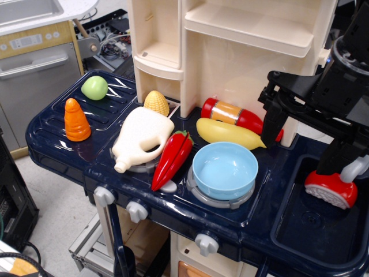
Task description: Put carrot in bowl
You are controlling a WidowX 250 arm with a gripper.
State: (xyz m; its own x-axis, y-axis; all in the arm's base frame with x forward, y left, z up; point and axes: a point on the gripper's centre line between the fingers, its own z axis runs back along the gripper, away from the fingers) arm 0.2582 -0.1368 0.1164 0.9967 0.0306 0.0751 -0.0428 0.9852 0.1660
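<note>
carrot (76, 120): upright, far left, untouched
bowl (225, 169): centre burner, empty
gripper (275, 109): right, well apart from carrot; fingers' spread cannot tell
risk: reaching left may knock jug (140, 138) or pepper (172, 158)

Carrot (76, 120): stubby orange ridged cone, upright on wide base, far left of worktop (52, 144). Bowl (225, 170): light blue, round, shallow, empty, on front burner.
</note>
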